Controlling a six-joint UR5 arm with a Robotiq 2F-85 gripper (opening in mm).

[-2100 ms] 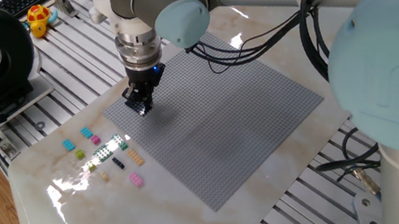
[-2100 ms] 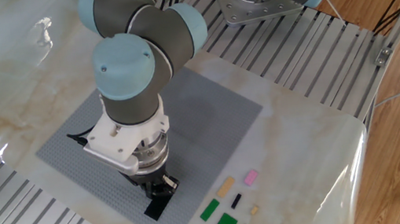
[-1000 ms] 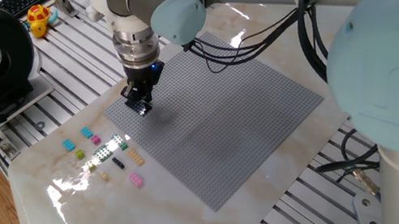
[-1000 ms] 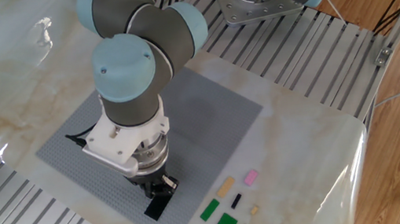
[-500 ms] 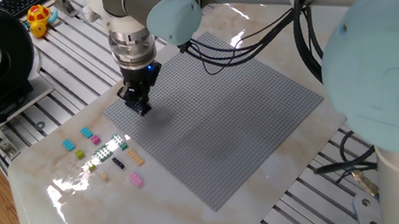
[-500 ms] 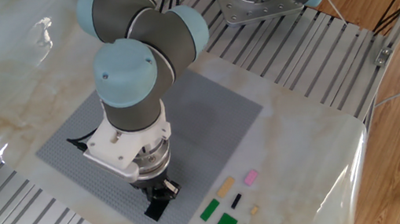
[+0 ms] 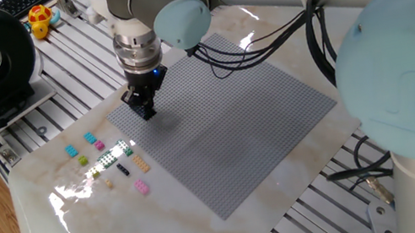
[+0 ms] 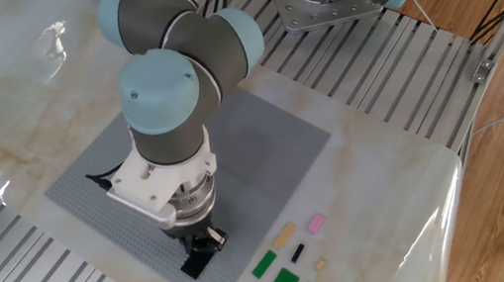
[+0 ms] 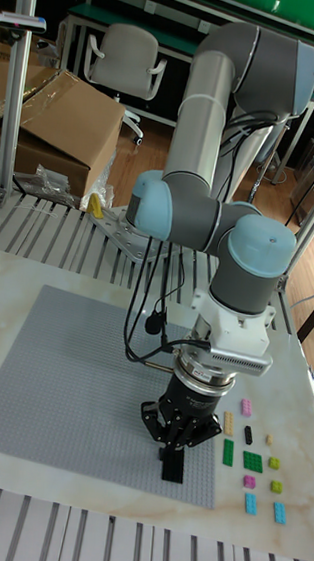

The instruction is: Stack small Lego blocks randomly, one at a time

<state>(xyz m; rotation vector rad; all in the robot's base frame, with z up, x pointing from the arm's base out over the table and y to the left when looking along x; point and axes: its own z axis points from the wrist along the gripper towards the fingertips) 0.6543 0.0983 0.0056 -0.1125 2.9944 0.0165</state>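
Only overhead: end effector [image 9: 174,449] over dark plate [image 9: 173,468]

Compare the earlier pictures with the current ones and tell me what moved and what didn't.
The gripper and wrist have barely moved, staying low over the dark plate near that corner. Whether the plate is held cannot be told. The loose small Lego blocks on the marble beside the baseplate lie as before; the baseplate has not moved.
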